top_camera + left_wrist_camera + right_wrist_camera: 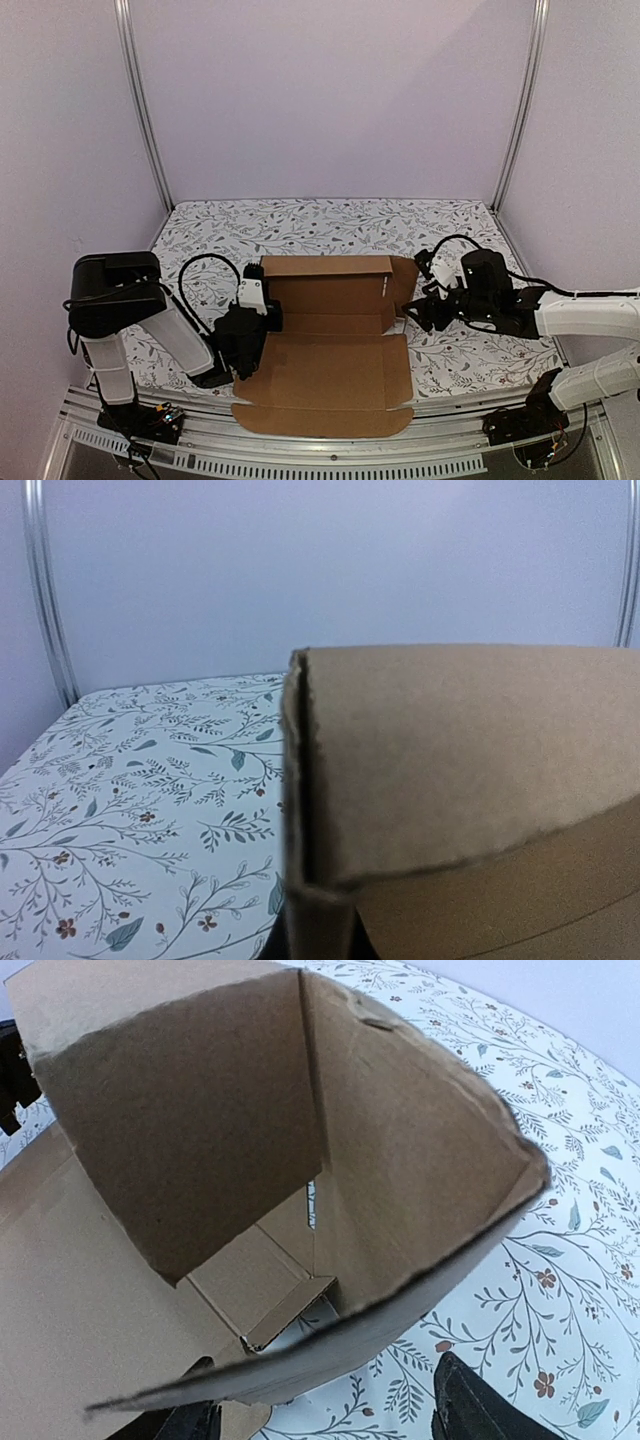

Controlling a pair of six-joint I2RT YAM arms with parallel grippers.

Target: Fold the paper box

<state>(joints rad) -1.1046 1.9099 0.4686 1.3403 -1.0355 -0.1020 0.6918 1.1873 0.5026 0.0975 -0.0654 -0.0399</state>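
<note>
The paper box (330, 365) is a brown cardboard sheet lying at the table's near middle, with its back wall and side flaps raised. My left gripper (262, 320) is at the box's left side. In the left wrist view the cardboard (460, 760) fills the right half, and my left gripper (318, 932) clamps a wall edge between dark fingers. My right gripper (410, 312) is at the raised right flap. In the right wrist view the gripper (322, 1397) is open, with the flap's edge (420, 1280) across the gap.
The table has a white floral cloth (330, 220) and is bounded by purple walls at the back and sides. A metal rail (330, 450) runs along the near edge, and the box's front flap hangs over it.
</note>
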